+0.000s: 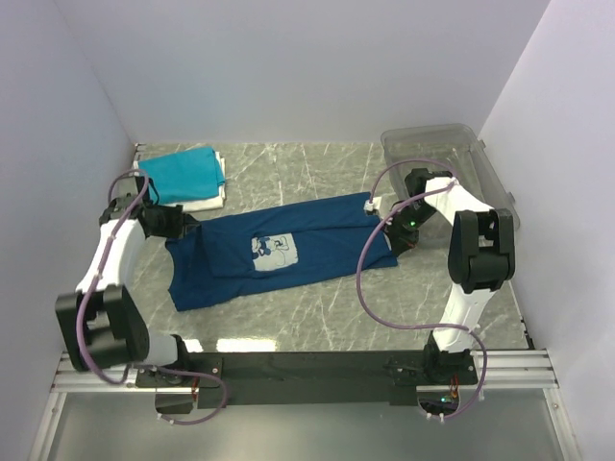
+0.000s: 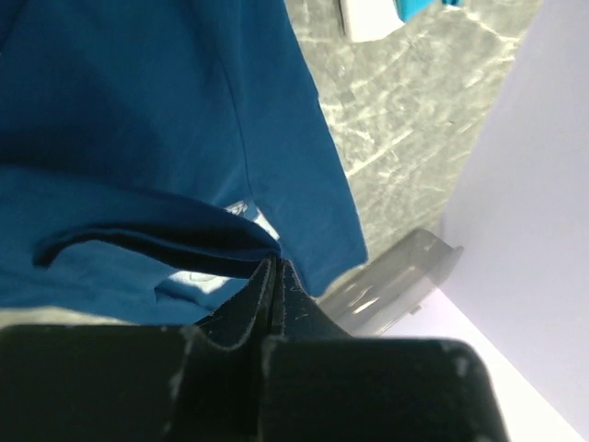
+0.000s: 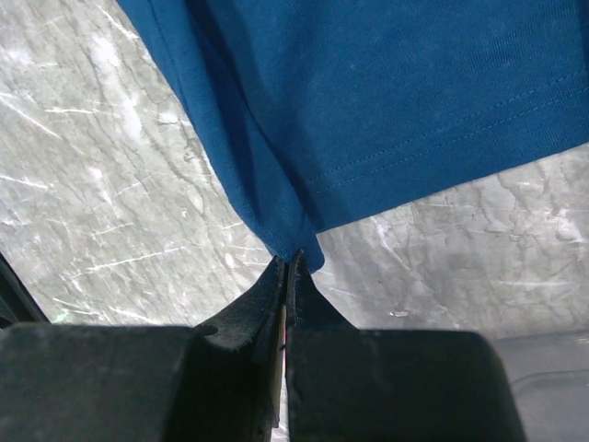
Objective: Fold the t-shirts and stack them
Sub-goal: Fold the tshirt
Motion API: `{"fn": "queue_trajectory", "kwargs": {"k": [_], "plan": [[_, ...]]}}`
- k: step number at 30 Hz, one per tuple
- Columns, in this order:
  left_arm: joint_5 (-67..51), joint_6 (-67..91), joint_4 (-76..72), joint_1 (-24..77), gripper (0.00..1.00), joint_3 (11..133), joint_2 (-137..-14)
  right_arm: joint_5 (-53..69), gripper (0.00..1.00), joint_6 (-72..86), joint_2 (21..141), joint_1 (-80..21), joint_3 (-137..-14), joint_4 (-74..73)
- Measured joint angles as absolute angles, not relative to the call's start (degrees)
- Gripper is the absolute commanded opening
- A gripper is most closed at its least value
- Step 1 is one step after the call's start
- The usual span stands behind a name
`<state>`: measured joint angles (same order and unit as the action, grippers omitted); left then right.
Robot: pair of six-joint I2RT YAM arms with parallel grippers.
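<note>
The navy blue t-shirt (image 1: 288,254) lies stretched lengthwise across the marble table, its pale square print (image 1: 276,252) facing up. My left gripper (image 1: 187,229) is shut on the shirt's left end, and the left wrist view shows the left gripper (image 2: 274,264) pinching a fold of the navy cloth (image 2: 138,138). My right gripper (image 1: 389,229) is shut on the shirt's right end. In the right wrist view the right gripper (image 3: 292,260) clamps a hem corner of the navy shirt (image 3: 396,92). A folded teal t-shirt (image 1: 183,173) rests on a folded white one (image 1: 209,200) at the back left.
A clear plastic bin (image 1: 452,158) stands at the back right, just behind the right arm, and the bin (image 2: 405,276) also shows in the left wrist view. White walls close in the marble table (image 1: 317,307) on three sides.
</note>
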<state>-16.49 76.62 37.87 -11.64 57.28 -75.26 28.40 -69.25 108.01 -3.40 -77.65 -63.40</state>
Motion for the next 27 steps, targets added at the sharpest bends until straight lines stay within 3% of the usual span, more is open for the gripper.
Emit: {"fn": "queue_trajectory", "kwargs": {"k": [12,27], "plan": [[-15.6,72.1,35.2,-9.1,0.0,68.0,-92.9,27.7,0.0,-67.7,108.2,-3.4,-77.6,-62.1],[-13.3,70.0,35.0,-8.0,0.0,73.1,-102.0,28.3,0.0,-65.5,108.1,-3.5,-77.6,-60.3]]}}
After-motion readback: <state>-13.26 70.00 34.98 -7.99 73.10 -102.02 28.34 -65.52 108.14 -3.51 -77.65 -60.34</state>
